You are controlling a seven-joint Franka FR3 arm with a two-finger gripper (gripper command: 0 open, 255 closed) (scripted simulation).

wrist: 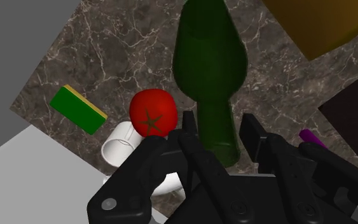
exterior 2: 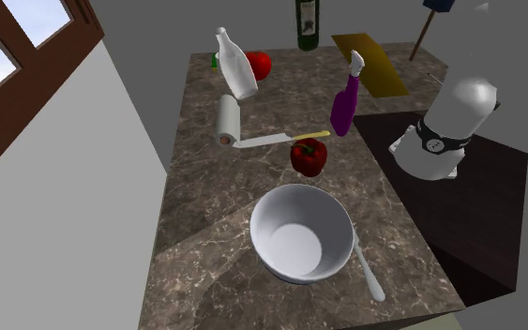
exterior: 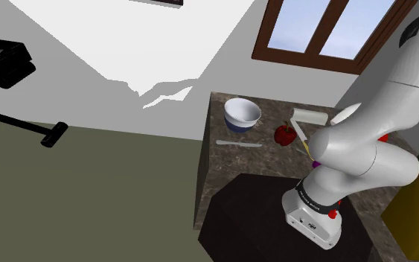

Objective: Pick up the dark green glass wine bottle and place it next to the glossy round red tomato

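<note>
The dark green wine bottle (exterior 2: 307, 23) stands upright at the far end of the marbled table (exterior 2: 215, 225), with the red tomato (exterior 2: 258, 64) close by toward the second exterior view's left. In the wrist view my gripper (wrist: 220, 124) is over the bottle (wrist: 209, 57), one black finger on each side of its neck. A thin gap shows on each side, so the fingers are open and not clasping it. The tomato (wrist: 152, 112) lies just beside the bottle's neck, outside the finger (wrist: 189, 127) on that side.
Near the tomato are a green sponge (wrist: 79, 109), a white bottle (exterior 2: 236, 61) and a white roll (exterior 2: 226, 120). A purple bottle (exterior 2: 344, 103), red pepper (exterior 2: 309, 157), knife (exterior 2: 280, 139), white bowl (exterior 2: 301, 232) and table knife fill the middle. A mustard board (exterior 2: 369, 61) lies beside the green bottle.
</note>
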